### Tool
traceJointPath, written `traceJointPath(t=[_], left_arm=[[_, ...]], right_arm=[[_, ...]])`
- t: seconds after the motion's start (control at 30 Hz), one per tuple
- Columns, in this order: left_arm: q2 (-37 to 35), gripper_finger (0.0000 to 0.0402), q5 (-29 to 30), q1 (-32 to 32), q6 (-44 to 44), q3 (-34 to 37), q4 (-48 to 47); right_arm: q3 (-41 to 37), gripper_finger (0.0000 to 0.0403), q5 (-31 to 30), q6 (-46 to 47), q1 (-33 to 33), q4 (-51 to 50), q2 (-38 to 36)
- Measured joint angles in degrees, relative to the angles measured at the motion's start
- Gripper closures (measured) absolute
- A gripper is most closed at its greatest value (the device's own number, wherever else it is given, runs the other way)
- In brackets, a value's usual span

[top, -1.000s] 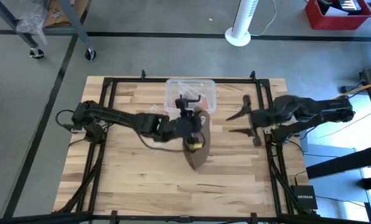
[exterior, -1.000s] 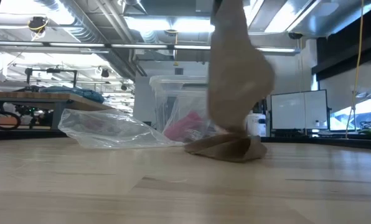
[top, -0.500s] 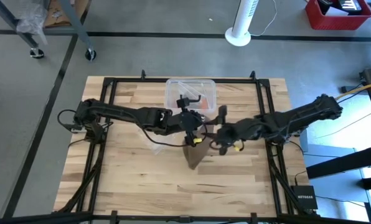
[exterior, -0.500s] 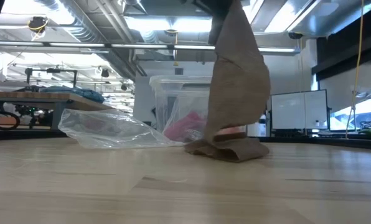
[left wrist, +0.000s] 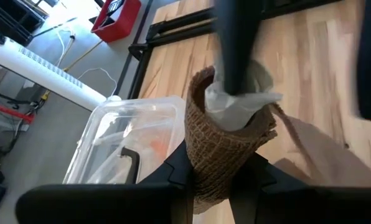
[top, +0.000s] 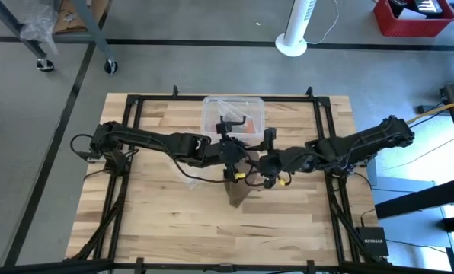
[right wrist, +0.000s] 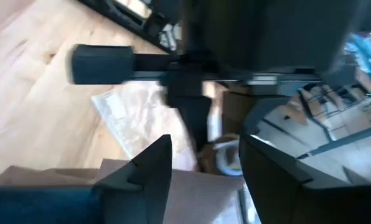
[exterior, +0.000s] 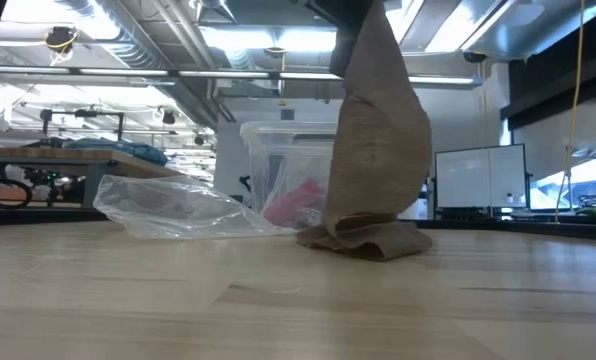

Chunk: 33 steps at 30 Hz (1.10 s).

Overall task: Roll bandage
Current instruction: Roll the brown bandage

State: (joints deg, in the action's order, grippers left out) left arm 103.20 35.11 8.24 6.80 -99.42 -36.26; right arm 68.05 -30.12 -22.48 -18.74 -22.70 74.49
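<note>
At frame centre we see one bandage [exterior: 376,150], coarse brown weave, pinched by the left gripper [left wrist: 211,180], tail crumpled on wood. The right gripper [right wrist: 201,162] gapes beside it.

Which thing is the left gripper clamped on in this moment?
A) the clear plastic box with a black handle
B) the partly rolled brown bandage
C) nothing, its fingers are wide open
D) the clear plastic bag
B: in the left wrist view the left gripper pinches the rolled end of the brown bandage, while the loose end lies crumpled on the table.
</note>
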Motion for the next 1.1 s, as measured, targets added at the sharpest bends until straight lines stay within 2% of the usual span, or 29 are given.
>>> traceJointPath(t=[0.3,0.53,0.73,0.97,1.1], left_arm=[[0.0,0.0346,0.1,-0.3,0.5,0.0,-0.4],[0.0,0.0345,-0.1,-0.3,0.1,0.1,-0.8],[0.1,0.0345,-4.1,0.1,-0.4,0.2,-1.5],[0.1,0.0345,-5.5,0.0,-0.6,0.3,-3.6],[0.1,0.0345,-6.7,-0.1,-1.0,0.7,-3.6]], right_arm=[[0.0,0.0215,-2.7,-0.1,-0.8,0.0,0.6],[0.0,0.0215,-2.8,1.4,0.4,-4.1,1.1],[0.1,0.0215,-2.2,1.2,0.8,-5.7,2.0],[0.2,0.0215,-2.0,4.3,1.8,-7.3,4.4],[0.1,0.0215,-4.8,4.6,2.2,-6.8,6.3]])
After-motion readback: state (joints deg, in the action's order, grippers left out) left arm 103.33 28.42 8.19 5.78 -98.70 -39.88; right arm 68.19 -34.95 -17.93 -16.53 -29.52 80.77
